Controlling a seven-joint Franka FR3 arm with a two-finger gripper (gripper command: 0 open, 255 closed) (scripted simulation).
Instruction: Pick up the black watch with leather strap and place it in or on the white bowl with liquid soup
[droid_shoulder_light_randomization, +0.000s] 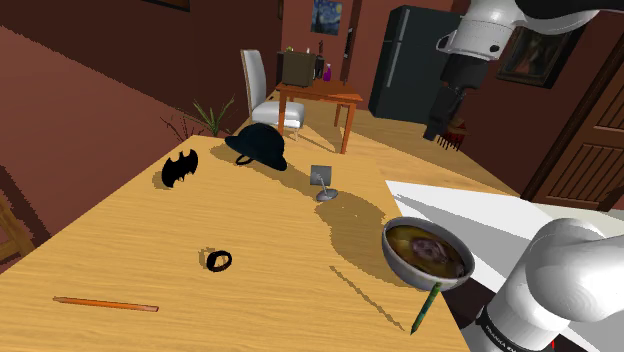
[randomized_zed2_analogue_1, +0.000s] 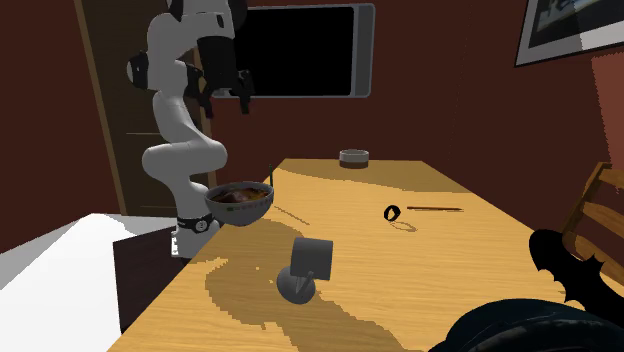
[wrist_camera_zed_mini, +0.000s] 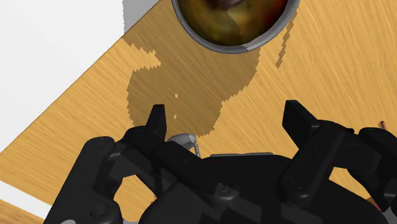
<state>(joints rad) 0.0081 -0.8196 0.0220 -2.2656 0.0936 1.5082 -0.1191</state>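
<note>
Plainly, the gripper (droid_shoulder_light_randomization: 440, 129) is held high above the table (droid_shoulder_light_randomization: 130, 240); in the wrist view its fingers (wrist_camera_zed_mini: 157, 122) are seen spread wide and empty, the bowl (wrist_camera_zed_mini: 248, 46) of brown soup beyond; a small grey dish (randomized_zed2_analogue_1: 353, 157) is added by the second exterior view. The black watch (droid_shoulder_light_randomization: 219, 260) is laid well apart from the bowl, near an orange pencil (droid_shoulder_light_randomization: 105, 304); it is curled into a closed loop, so no heading or long axis can be told.

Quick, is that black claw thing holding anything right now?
Gripper: open, holding nothing; the watch lies on the table.
</note>
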